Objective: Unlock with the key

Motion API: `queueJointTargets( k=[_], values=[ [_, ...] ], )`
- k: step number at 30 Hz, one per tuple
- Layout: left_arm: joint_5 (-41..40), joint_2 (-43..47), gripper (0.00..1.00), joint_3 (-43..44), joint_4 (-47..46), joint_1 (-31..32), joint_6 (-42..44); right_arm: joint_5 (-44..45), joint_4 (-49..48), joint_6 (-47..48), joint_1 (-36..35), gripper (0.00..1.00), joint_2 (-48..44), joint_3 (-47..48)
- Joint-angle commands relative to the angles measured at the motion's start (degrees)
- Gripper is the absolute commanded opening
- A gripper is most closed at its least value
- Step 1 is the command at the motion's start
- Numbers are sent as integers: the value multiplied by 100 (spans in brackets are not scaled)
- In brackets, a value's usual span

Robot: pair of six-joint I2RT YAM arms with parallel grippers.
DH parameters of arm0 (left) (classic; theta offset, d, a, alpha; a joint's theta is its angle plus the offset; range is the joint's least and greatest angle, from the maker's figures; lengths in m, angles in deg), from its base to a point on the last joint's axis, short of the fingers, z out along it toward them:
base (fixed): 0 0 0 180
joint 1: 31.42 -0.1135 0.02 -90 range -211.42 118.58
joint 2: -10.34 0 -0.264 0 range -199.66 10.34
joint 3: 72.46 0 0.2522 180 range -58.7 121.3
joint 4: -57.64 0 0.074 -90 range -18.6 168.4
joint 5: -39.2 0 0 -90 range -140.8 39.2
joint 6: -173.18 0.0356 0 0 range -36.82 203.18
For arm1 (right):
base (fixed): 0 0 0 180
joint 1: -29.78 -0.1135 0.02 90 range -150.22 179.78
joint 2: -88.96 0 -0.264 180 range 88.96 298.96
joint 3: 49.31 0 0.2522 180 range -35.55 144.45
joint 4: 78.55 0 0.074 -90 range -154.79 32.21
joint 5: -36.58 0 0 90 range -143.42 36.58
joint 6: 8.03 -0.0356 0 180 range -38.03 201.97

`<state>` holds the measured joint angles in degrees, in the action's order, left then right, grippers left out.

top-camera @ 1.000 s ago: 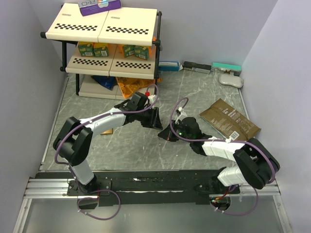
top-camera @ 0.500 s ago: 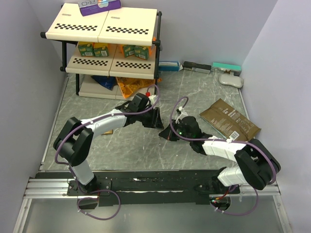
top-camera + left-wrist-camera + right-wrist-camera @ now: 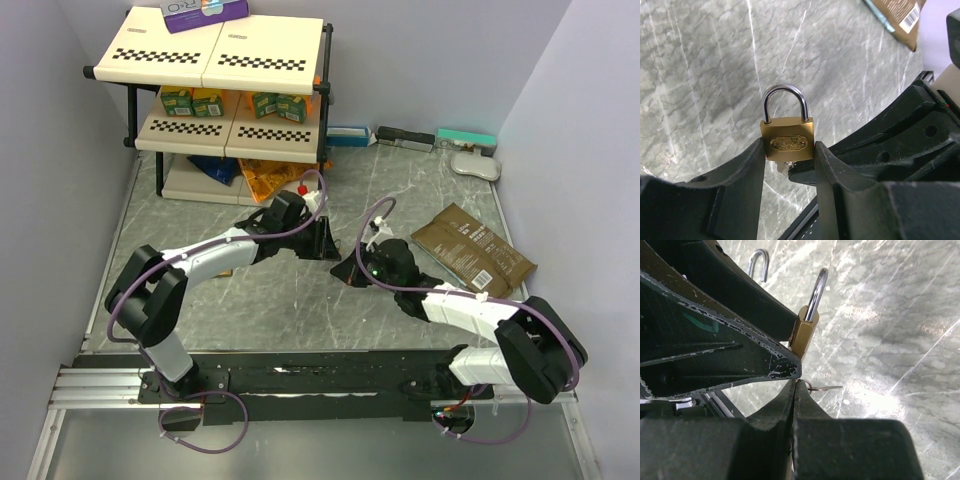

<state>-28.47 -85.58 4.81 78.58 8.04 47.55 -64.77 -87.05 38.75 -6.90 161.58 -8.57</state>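
Holding, left gripper (image 3: 326, 243): jaws at a narrow set, clamped on the two side edges of the brass padlock (image 3: 787, 136). The shackle (image 3: 785, 95) points away from the wrist, and the lock is carried above the table (image 3: 700, 75). Judged so that the keyhole end faces the other arm.
Shackle: both legs seated in the body, so the lock is not yet opened.
Right gripper (image 3: 796, 384): fingers pressed flat together, with the key (image 3: 826, 387) apparently pinched at the very tips by its ring end. The blade sticks out sideways.
Key position: just under the padlock's base, beside the left fingers; a silver glint shows there in the left wrist view. Whether it has entered the keyhole — cannot tell.
Why so close: the two grippers meet mid-table so blade and slot can be lined up.
Next need (judgement): swing the blade toward the base — with so thin a pinch, a slip could drop it.
Other: a second shackle (image 3: 758, 264) shows behind the left finger, its body hidden.
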Motion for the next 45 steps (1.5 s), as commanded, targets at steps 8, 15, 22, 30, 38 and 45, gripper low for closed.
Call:
queueJointTargets(
  k=[8,15,22,30,38,45],
  values=[
    [202,240,1,-260,-6,246,-277,704,-1052,-46,188,0,-556,9],
    [211,258,1,-277,-32,325,-251,837,-1052,60,267,0,-775,-52],
    [140,276,1,-286,-50,413,-233,924,-1158,156,373,0,-1013,-149],
    [281,275,1,-321,-173,466,-277,968,-1613,367,408,0,-1189,-342],
    [746,407,1,-426,-480,475,-549,977,-2475,578,408,0,-1075,-659],
    [975,522,1,-497,-630,589,-822,1038,-2986,771,382,0,-1074,-791]
  ],
)
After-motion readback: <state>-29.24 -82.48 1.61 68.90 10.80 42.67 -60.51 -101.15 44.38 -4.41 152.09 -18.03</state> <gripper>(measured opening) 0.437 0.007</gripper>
